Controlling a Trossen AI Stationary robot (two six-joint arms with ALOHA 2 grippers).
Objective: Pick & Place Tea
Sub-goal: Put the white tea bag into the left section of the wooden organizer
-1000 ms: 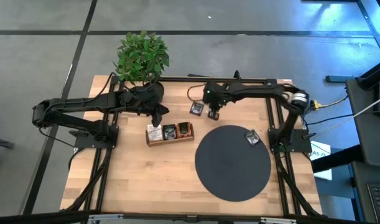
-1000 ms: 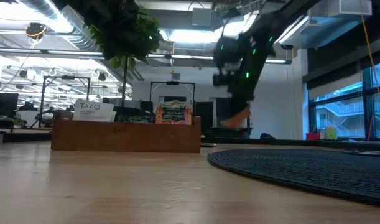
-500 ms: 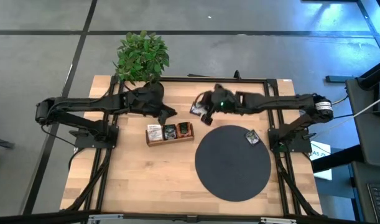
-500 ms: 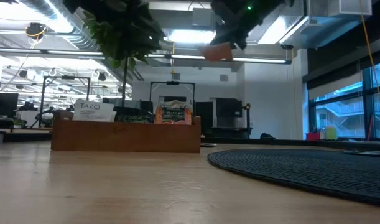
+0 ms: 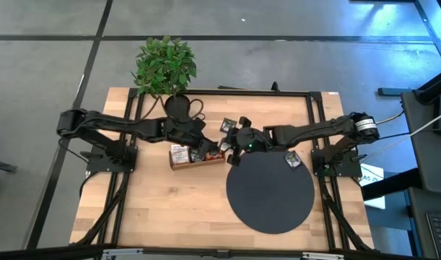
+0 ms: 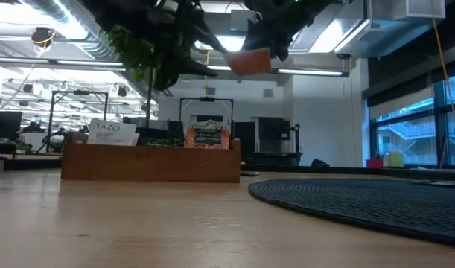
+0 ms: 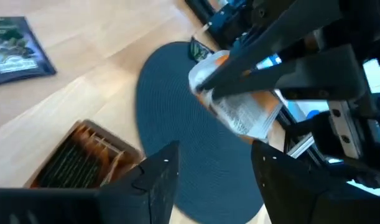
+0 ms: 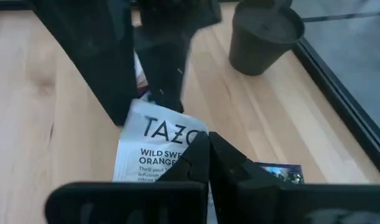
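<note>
My right gripper (image 8: 208,149) is clamped on an orange tea sachet (image 7: 239,109); my left gripper (image 7: 214,168) gapes just to the left of it.

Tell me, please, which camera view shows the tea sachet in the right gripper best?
The right wrist view: the sachet is in its lower middle, print readable, pinched by the right gripper. The left wrist view shows it from its broad side, the low view as an orange blur overhead, and the high view barely.

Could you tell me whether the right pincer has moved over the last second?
Yes. The right pincer, shut on an orange tea bag, moved from the table's far edge toward the wooden tray.
</note>
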